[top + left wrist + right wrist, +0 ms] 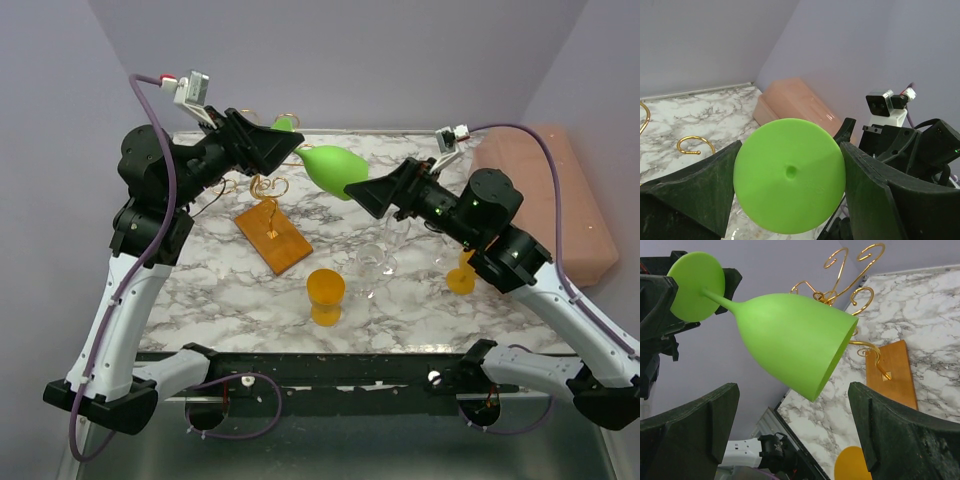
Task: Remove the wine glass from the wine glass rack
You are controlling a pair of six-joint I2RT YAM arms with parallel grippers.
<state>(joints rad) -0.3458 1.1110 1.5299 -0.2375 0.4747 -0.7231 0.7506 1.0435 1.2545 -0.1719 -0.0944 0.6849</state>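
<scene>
A bright green wine glass [335, 170] hangs in the air on its side, bowl pointing right. My left gripper [292, 146] is shut on its round foot [789, 175], one finger on each side of the disc. The wine glass rack [268, 188], gold wire scrolls on a thin post, stands on its orange-brown wooden base [275, 240] just left of and below the glass. My right gripper [352, 192] is open right beside the bowl [790, 340], its fingers wide apart and holding nothing. In the right wrist view the rack's scrolls [850, 270] show behind the bowl.
An orange glass [325, 295] stands near the table's front. A second orange one [462, 272] is partly hidden by the right arm. Clear glasses [378, 258] stand between them. A pale pink box [545, 200] lies along the right side.
</scene>
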